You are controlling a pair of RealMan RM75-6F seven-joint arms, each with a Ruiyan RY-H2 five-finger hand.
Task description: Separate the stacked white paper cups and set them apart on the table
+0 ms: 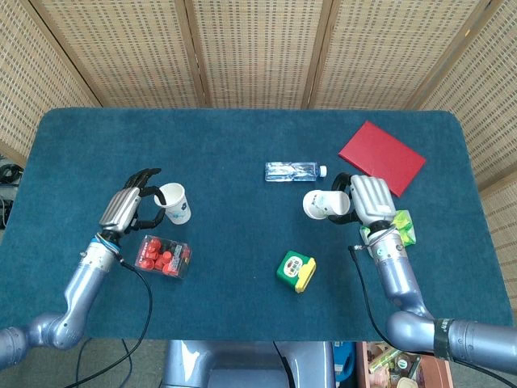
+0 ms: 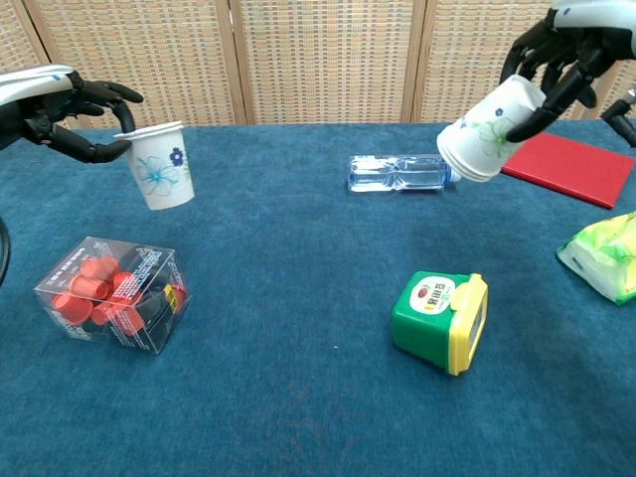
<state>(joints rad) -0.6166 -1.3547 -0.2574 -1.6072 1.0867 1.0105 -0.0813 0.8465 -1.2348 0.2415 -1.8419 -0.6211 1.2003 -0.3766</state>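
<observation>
Two white paper cups with printed flowers are apart, one in each hand. My left hand [image 1: 129, 204] [image 2: 62, 111] holds one cup [image 1: 174, 202] [image 2: 161, 165] by its rim at the left; it hangs nearly upright above the table. My right hand [image 1: 367, 198] [image 2: 561, 55] grips the other cup [image 1: 323, 204] [image 2: 485, 133] at the right, tilted on its side with the open mouth facing left and down. Both cups are off the cloth.
A clear box of red pieces [image 1: 163, 256] [image 2: 111, 295] lies below the left cup. A water bottle [image 1: 294, 170] [image 2: 400, 172] lies at centre back, a green box with a yellow lid in front, a red book [image 1: 381, 158], a green packet [image 1: 398, 226].
</observation>
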